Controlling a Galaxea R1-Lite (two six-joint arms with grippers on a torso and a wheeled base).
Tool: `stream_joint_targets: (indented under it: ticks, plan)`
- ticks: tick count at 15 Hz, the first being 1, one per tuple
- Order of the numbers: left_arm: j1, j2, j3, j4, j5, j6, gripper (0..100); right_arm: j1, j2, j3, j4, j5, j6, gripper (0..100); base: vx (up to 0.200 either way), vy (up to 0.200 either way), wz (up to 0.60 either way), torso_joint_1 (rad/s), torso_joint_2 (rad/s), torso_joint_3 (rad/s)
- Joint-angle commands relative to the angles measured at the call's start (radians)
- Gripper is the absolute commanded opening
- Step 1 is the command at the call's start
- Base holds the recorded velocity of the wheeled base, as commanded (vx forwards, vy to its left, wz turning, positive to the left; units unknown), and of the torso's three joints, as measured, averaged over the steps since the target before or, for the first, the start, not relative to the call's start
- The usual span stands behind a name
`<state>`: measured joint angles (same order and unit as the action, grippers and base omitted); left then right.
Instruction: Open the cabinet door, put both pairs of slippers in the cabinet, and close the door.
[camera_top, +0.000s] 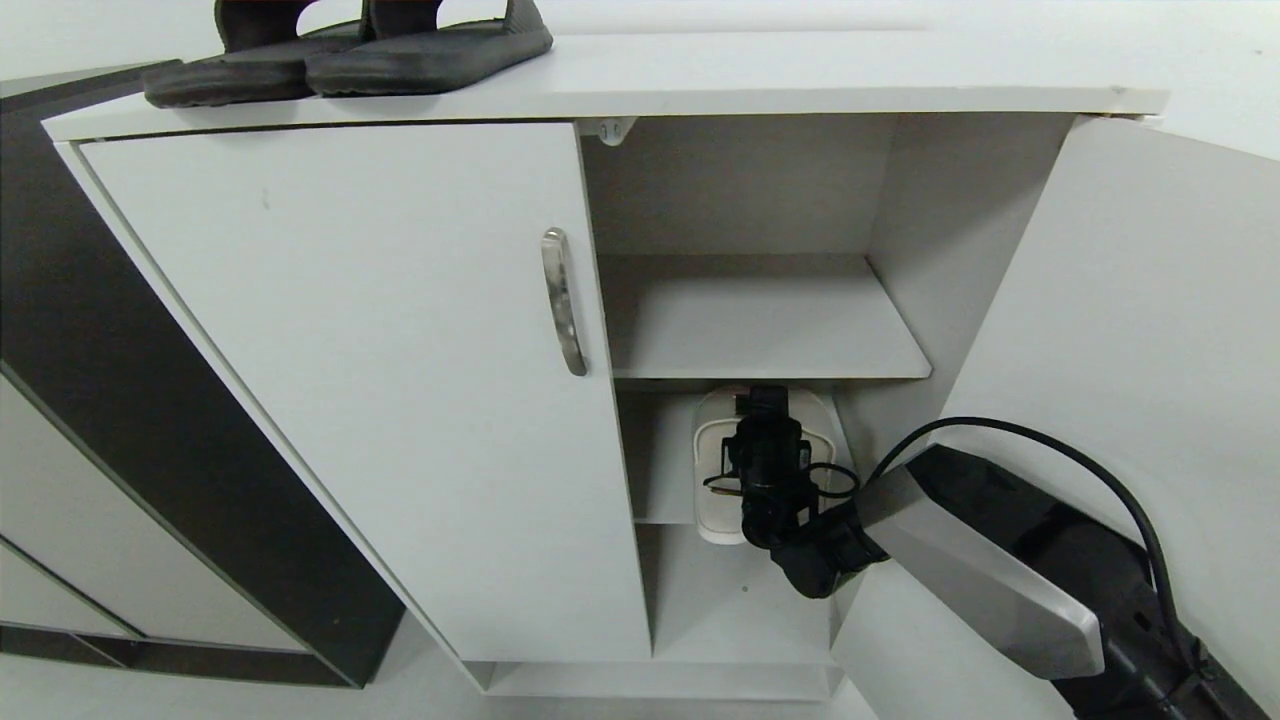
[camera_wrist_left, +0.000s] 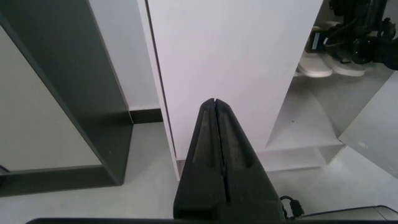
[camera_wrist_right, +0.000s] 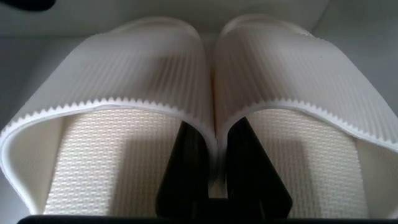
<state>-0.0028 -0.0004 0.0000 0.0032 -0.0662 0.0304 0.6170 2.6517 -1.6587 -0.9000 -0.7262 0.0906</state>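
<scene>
A pair of white ribbed slippers (camera_wrist_right: 149, 68) lies side by side on the cabinet's second shelf (camera_top: 660, 470), under the upper shelf (camera_top: 760, 320). My right gripper (camera_wrist_right: 216, 134) is inside that compartment, shut on the two inner strap edges and pinching them together. From above, the right gripper (camera_top: 765, 405) covers most of the white slippers (camera_top: 712, 490). A pair of black slippers (camera_top: 340, 55) rests on the cabinet top at the left. My left gripper (camera_wrist_left: 214, 102) is shut and empty, low in front of the closed left door (camera_wrist_left: 224, 56).
The cabinet's right door (camera_top: 1130, 350) stands swung open beside my right arm. The left door (camera_top: 380, 380) is closed, with a metal handle (camera_top: 563, 300). The bottom compartment (camera_top: 730, 600) holds nothing. A dark-framed panel (camera_top: 120, 380) stands left of the cabinet.
</scene>
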Motion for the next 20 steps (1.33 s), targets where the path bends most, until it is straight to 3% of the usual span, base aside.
stream_joint_targets:
  ticks: [1,13,14,16,20]
  plan:
    - [0.000,0.000,0.000,0.000,0.000,0.000,0,-0.006,0.005,-0.006,0.000,0.002,0.000,0,0.000,0.000,0.00,0.000,0.00,0.000]
    - [0.000,0.000,0.000,0.000,0.000,0.002,0,-0.010,-0.009,-0.012,0.012,0.051,-0.002,0,0.000,0.000,0.00,0.000,0.00,0.000]
    - [0.000,0.000,0.000,0.000,0.000,0.002,0,-0.008,-0.009,-0.009,0.012,0.051,-0.002,100,0.000,0.000,0.00,0.000,0.00,0.000]
    - [0.000,0.000,0.000,0.001,0.000,0.002,0,-0.003,-0.022,0.022,0.010,0.050,-0.003,100,0.000,0.000,0.00,0.000,0.00,0.000]
    - [0.000,0.000,0.000,0.000,-0.001,0.006,0,0.053,-0.194,0.321,-0.088,0.047,-0.008,100,0.000,0.000,0.00,0.000,0.00,0.000]
